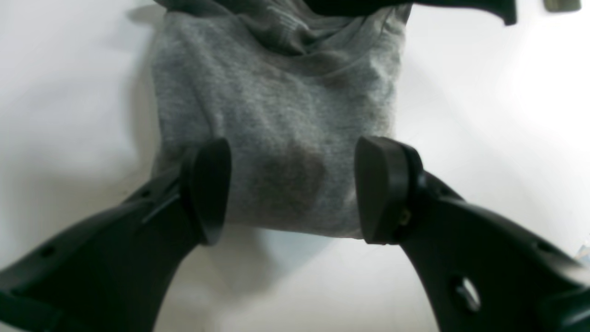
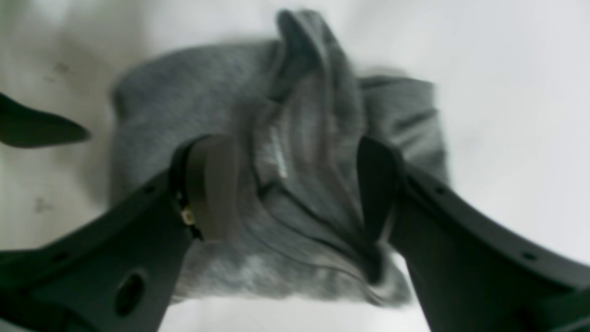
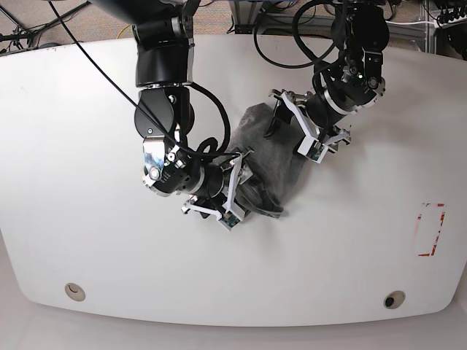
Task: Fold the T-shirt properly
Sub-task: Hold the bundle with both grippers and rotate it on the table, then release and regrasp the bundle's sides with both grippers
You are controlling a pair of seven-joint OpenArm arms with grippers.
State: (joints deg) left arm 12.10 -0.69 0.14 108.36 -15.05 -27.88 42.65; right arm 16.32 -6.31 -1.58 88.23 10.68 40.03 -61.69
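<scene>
Just ahead of our right gripper (image 2: 295,189), between its two spread fingers (image 2: 212,184), a raised ridge of the T-shirt (image 2: 193,87) stands up in bunched folds. The jaws stand apart on either side of that ridge; the picture is blurred, and we cannot tell whether the pads touch the cloth or hang just above it, but nothing is grasped. Beyond the ridge the grey cloth spreads flat onto the white table (image 2: 507,92), and a dark fingertip of the other arm shows at the left edge of this view.

Between the fingers (image 1: 212,189) of our left gripper (image 1: 292,189) lies the near hem of the shirt, a smooth folded panel. These jaws stand wide and released, with bare cloth between them and nothing pinched. Farther ahead of this gripper the fabric rumples where the ribbed neckline shows, and past it a dark part of the right arm crosses the top of the view.

From the base view, the shirt is a compact folded bundle near the middle of the table, with a gripper at each end. Well off to the side of the left gripper, a red rectangle outline (image 3: 430,230) marks the table.
</scene>
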